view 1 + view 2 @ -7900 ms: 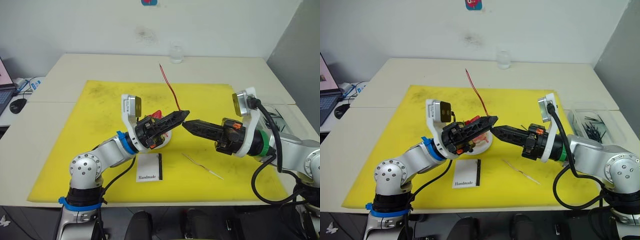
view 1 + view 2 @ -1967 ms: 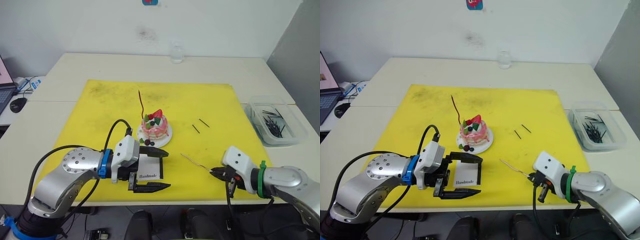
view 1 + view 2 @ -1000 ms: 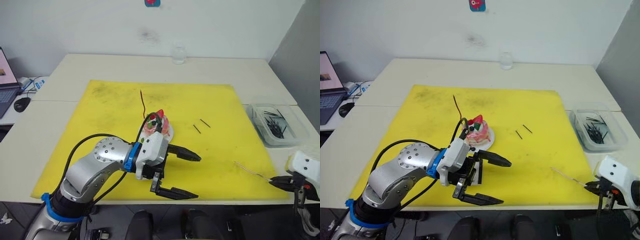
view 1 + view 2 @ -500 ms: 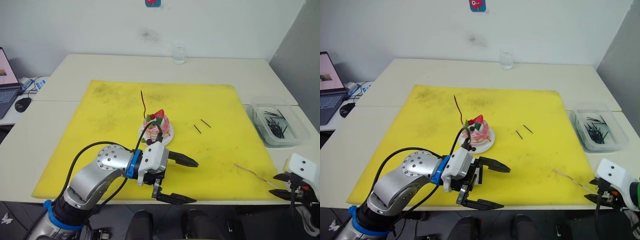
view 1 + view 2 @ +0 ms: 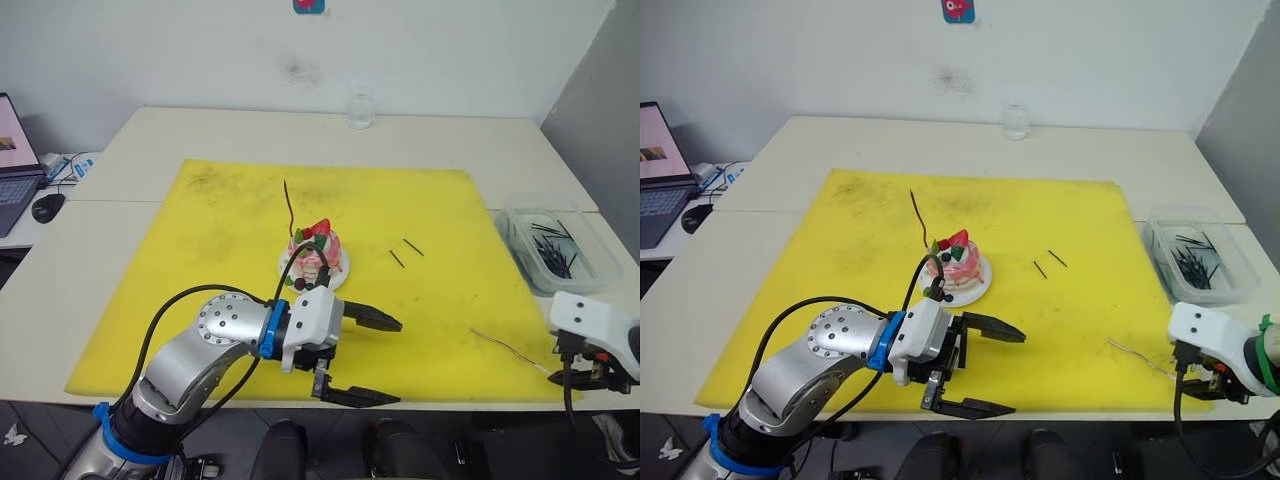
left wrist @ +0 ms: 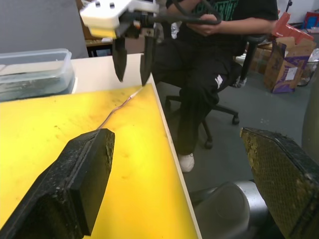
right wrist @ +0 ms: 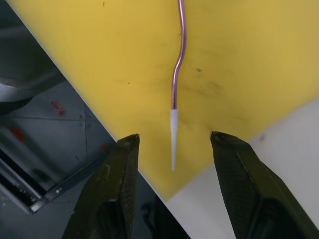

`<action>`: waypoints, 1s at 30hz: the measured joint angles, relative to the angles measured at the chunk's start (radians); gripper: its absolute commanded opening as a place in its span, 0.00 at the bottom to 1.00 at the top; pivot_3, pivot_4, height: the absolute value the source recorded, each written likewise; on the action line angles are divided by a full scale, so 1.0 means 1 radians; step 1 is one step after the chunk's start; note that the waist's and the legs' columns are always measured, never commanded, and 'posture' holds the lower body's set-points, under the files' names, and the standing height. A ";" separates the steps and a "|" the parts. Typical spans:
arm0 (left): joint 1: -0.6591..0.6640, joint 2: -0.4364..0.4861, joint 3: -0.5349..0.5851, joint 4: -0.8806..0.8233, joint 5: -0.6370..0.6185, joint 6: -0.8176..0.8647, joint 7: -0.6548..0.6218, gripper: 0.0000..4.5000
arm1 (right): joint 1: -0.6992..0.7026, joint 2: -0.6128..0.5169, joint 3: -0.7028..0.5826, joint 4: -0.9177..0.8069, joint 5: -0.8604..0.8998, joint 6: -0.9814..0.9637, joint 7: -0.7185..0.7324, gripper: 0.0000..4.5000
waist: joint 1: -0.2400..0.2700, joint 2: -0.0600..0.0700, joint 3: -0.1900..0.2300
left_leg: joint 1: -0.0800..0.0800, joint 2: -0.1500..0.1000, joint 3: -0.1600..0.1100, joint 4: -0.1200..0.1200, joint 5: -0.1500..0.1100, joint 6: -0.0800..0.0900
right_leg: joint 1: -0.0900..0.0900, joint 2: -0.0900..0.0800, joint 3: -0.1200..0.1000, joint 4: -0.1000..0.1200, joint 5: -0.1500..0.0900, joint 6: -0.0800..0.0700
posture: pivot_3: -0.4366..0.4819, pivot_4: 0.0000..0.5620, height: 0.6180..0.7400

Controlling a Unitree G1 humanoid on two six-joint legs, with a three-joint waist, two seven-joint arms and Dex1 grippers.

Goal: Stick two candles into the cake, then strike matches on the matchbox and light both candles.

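The pink cake (image 5: pixel 316 256) stands on its white plate mid-mat, with the red candle (image 5: pixel 289 205) upright in its far left side. The pale gold candle (image 5: pixel 506 345) lies flat at the mat's front right corner. Its whitish tip (image 7: pixel 173 139) sits between the fingers of my open right gripper (image 7: pixel 174 136), touching neither. My left gripper (image 5: pixel 386 360) hangs wide open and empty just in front of the cake. It covers the matchbox. Two loose matches (image 5: pixel 404 252) lie to the right of the cake.
The yellow mat (image 5: pixel 200 250) covers the table's middle. A clear plastic box (image 5: pixel 548 206) of dark sticks stands off its right edge. A glass (image 5: pixel 360 105) is at the back, a laptop and mouse (image 5: pixel 45 207) far left. A seated person (image 6: pixel 209 50) is beyond the table's right end.
My right gripper has opened and let go of the pale gold candle's tip, and the candle now rests on the mat. The left gripper has opened wide in front of the cake.
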 measured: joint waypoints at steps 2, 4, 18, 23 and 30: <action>-0.001 0.000 -0.001 -0.006 0.001 0.000 0.001 1.00 | -0.049 -0.001 0.068 0.014 0.000 -0.002 -0.007 0.52 | 0.000 0.000 0.000 | 0.000 0.000 0.000 0.000 0.000 0.000 | 0.000 0.000 0.000 0.000 0.000 0.000 | 0.48 0.27 0.91; -0.001 0.000 -0.002 -0.009 0.003 0.000 0.002 1.00 | -0.098 -0.001 0.126 0.024 -0.001 -0.002 -0.020 0.52 | 0.000 0.000 0.000 | 0.000 0.000 0.000 0.000 0.000 0.000 | 0.000 0.000 0.000 0.001 0.000 0.000 | 0.48 0.27 0.91; 0.012 0.003 -0.004 -0.023 0.000 0.000 -0.003 1.00 | -0.212 0.027 0.280 0.058 -0.004 0.020 -0.066 0.52 | 0.000 0.000 0.000 | 0.000 0.001 0.000 0.000 0.000 0.000 | 0.000 0.000 0.000 0.001 0.000 0.000 | 0.48 0.27 0.91; 0.013 0.000 -0.006 -0.022 0.004 -0.004 -0.002 1.00 | -0.205 0.027 0.281 0.059 -0.009 0.009 -0.074 0.52 | 0.000 0.000 0.000 | 0.000 0.001 0.000 0.000 0.000 0.000 | 0.000 0.000 0.000 0.001 0.000 0.000 | 0.48 0.27 0.91; 0.021 -0.001 -0.008 -0.022 0.005 -0.021 -0.002 1.00 | -0.201 0.027 0.281 0.068 -0.015 -0.002 -0.081 0.15 | 0.000 0.000 0.000 | 0.000 0.001 0.000 0.000 0.000 0.000 | 0.000 0.000 0.000 0.001 0.000 0.000 | 0.48 0.27 0.91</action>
